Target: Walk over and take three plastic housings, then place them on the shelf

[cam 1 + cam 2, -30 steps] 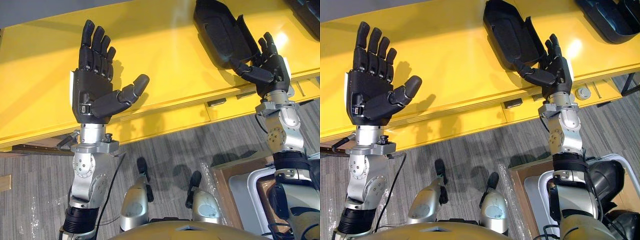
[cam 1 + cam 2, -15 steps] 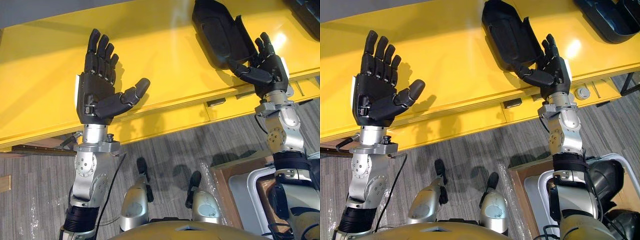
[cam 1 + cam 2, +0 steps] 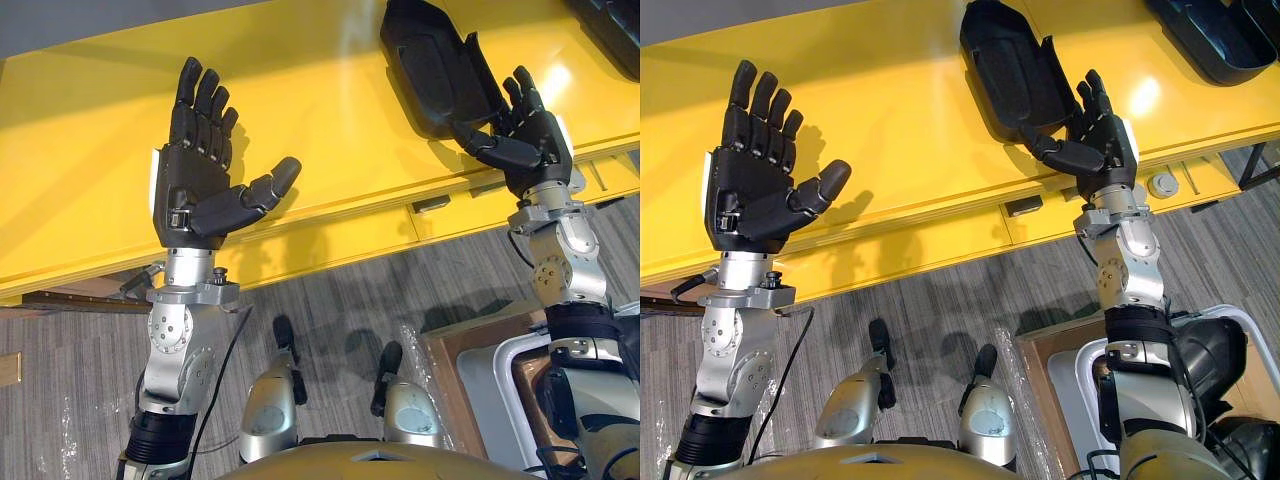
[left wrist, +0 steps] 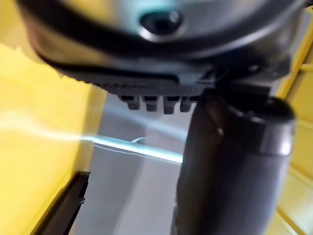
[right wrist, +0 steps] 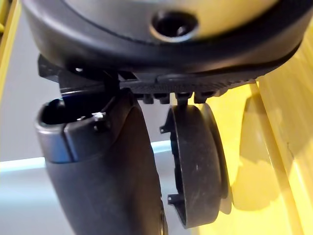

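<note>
I see left hand (image 3: 200,185) raised over glossy yellow worktop (image 3: 330,130), fingers straight, thumb spread wide, holding nothing. Right hand (image 3: 1105,143) at near end of plastic housing (image 3: 1005,60) — black matte shallow moulded shell, lying on worktop. Fingers straight alongside, thumb touching its edge. Right wrist view adds housing rim edge-on, small tabs along it. Second dark housing (image 3: 1218,38) lies further right.

The left hand (image 3: 196,175) is wide open over the yellow shelf (image 3: 320,130). The right hand (image 3: 528,135) is open too, its thumb touching a black plastic housing (image 3: 432,62).
</note>
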Controlling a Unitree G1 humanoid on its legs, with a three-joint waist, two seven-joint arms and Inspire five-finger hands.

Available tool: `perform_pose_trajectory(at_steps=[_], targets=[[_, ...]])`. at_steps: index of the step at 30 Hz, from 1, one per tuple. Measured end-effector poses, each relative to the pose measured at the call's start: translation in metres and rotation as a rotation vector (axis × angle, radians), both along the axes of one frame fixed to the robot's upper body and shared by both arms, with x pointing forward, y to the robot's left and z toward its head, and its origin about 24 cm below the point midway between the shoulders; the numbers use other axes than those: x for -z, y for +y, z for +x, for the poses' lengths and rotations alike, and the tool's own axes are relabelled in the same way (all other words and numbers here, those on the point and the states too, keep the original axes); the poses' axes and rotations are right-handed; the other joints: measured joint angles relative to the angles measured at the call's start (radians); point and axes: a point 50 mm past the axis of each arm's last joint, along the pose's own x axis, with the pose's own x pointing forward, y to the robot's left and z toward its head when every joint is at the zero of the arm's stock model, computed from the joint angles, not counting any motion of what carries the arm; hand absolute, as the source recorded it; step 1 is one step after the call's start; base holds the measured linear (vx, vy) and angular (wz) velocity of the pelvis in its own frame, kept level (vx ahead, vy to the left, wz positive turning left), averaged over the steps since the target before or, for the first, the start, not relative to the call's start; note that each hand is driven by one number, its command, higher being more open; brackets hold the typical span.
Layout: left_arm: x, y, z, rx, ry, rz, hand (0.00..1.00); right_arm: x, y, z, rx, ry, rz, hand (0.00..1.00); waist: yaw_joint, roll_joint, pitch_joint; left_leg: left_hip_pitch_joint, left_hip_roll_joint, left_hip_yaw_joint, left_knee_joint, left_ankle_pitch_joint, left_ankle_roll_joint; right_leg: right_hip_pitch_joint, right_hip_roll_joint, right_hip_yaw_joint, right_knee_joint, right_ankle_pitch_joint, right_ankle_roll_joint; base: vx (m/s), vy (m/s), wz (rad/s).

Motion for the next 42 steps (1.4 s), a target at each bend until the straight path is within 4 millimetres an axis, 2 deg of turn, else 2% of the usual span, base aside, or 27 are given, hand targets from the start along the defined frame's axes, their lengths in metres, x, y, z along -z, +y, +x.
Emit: perform_pose_trajectory(at_steps=[4,7,8,11,13,23,29,38,42], targets=[[0.002,-0.004,0.000,0.015,0.008,-0.003,1.00,-0.011,0.001,-0.003,0.225,-0.041,-0.244,1.00,0.005,0.000,0.000,-0.001,0.000,0.000,0.000,-0.001,-0.002,-0.001,0.000,0.000,0.000,0.000,0.000,0.00,0.000,0.00],[0.004,-0.008,0.000,0.030,0.019,-0.007,1.00,-0.034,0.010,-0.011,0.387,-0.182,-0.408,1.00,0.002,0.000,0.000,-0.008,0.000,0.002,0.000,-0.002,-0.002,-0.008,0.000,0.002,0.000,0.000,0.000,0.00,0.000,0.00],[0.004,-0.008,0.000,0.029,0.021,-0.007,1.00,-0.045,0.015,-0.015,0.417,-0.256,-0.446,1.00,-0.002,0.000,0.000,-0.014,0.001,0.002,0.000,-0.001,-0.002,-0.014,0.000,0.002,0.000,0.001,0.002,0.00,0.000,0.00],[0.005,-0.010,0.000,0.028,0.027,-0.014,1.00,-0.061,0.019,-0.024,0.443,-0.357,-0.518,1.00,-0.005,0.000,0.000,-0.017,0.000,0.002,0.001,0.001,0.001,-0.016,0.000,0.002,0.000,0.005,0.008,0.00,0.000,0.00],[0.006,-0.011,0.000,0.028,0.033,-0.017,1.00,-0.065,0.017,-0.025,0.449,-0.368,-0.546,1.00,-0.003,0.000,0.000,-0.017,0.000,0.001,0.001,0.001,0.001,-0.016,0.000,0.001,0.000,0.005,0.007,0.00,0.000,0.00],[0.006,-0.006,-0.001,0.012,0.043,0.010,1.00,-0.046,0.027,-0.023,0.366,-0.301,-0.661,1.00,-0.003,-0.003,0.002,-0.021,0.000,0.001,0.000,-0.002,-0.002,-0.017,0.000,-0.001,0.000,0.003,0.006,0.00,0.000,0.00],[0.006,-0.003,-0.001,0.000,0.043,0.016,1.00,-0.043,0.019,-0.027,0.367,-0.282,-0.705,1.00,-0.002,-0.024,0.013,-0.029,0.000,-0.004,0.000,-0.001,-0.002,-0.022,0.001,-0.007,-0.001,-0.001,0.002,0.00,-0.004,0.03],[0.012,0.005,-0.005,-0.034,0.072,0.022,1.00,-0.032,-0.002,-0.041,0.436,-0.236,-0.696,1.00,-0.004,-0.028,0.015,-0.036,0.001,0.007,0.000,0.002,0.002,-0.034,0.001,0.000,0.000,0.004,0.008,0.01,-0.004,-0.02],[0.012,0.006,-0.005,-0.038,0.071,0.025,1.00,-0.029,-0.003,-0.046,0.438,-0.232,-0.700,1.00,-0.009,-0.035,0.019,-0.034,0.002,0.010,0.000,-0.003,-0.002,-0.034,0.002,0.003,0.000,0.004,0.008,0.00,-0.001,-0.01]])
